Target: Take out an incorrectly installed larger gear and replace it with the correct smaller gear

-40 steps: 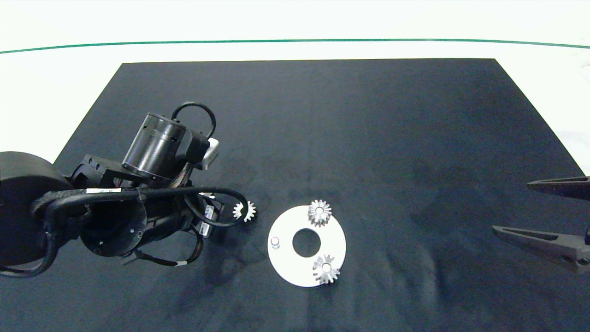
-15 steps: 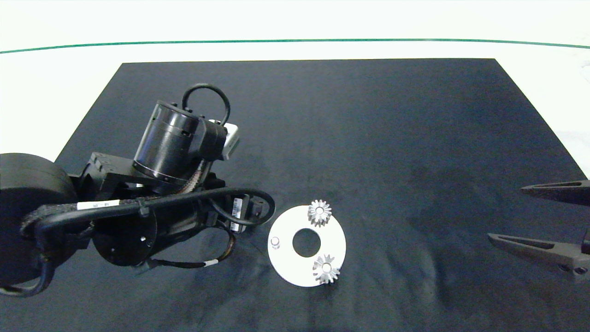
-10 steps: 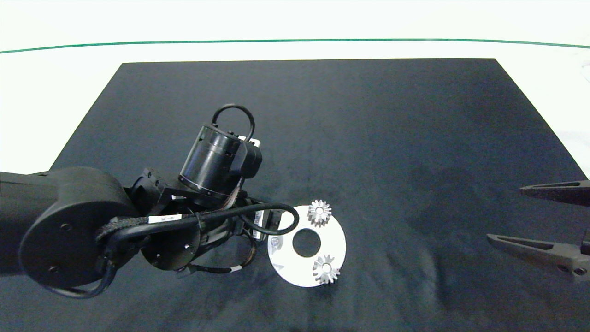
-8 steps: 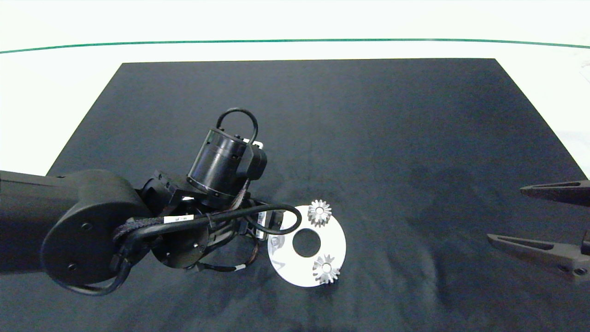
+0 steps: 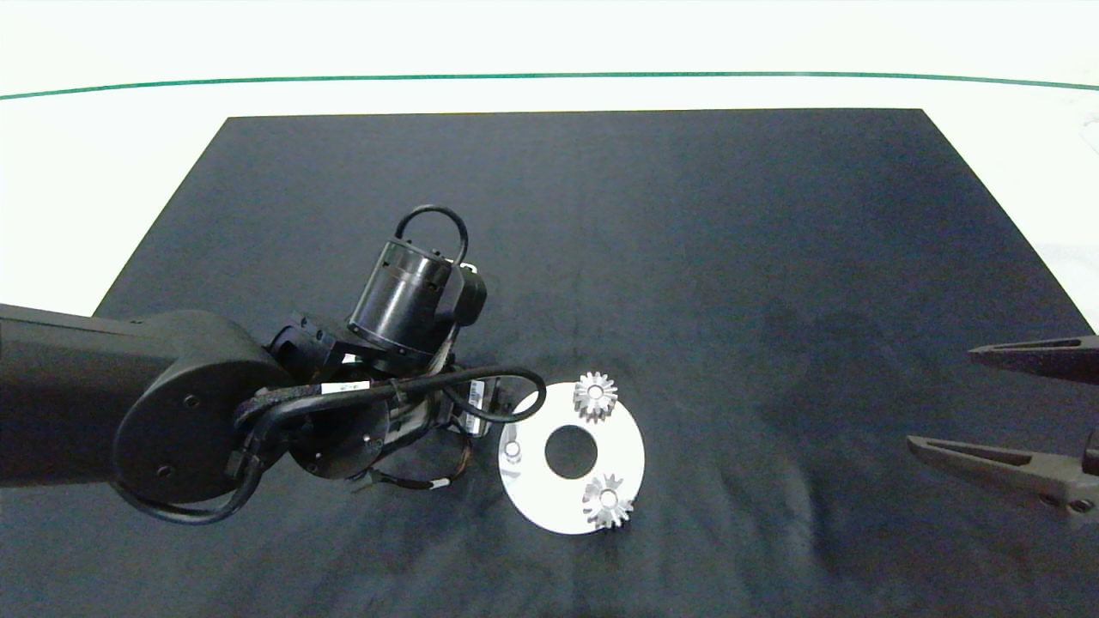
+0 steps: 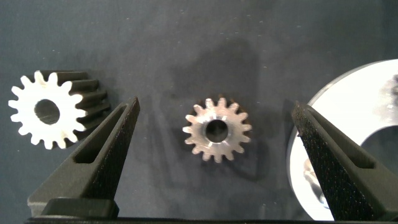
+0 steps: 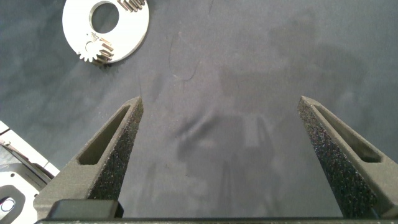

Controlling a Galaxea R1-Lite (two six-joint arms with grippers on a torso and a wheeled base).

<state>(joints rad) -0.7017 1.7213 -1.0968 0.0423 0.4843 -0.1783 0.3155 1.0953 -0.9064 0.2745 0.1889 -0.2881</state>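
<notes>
The smaller gear (image 6: 217,130), silver with short teeth, lies flat on the black mat between the fingers of my open left gripper (image 6: 216,107), touching neither. The larger gear (image 6: 46,109), bright with long teeth, lies on the mat outside one finger. The left arm (image 5: 403,300) hides both gears in the head view. Just beyond the other finger is the white round plate (image 5: 631,446), which shows a bare peg (image 5: 513,449) and two mounted small gears (image 5: 594,396) (image 5: 608,500). My right gripper (image 5: 944,396) hangs open and empty at the mat's right side.
The black mat (image 5: 687,240) covers most of the white table; a green line (image 5: 549,75) runs along the far side. The right wrist view shows the plate (image 7: 134,28) far from that gripper (image 7: 221,102), with bare mat between.
My left arm swung right toward the plate, then eased back a little. The smaller gear seen beside it 2.7 s ago is now hidden under the arm. The right gripper barely shifted.
</notes>
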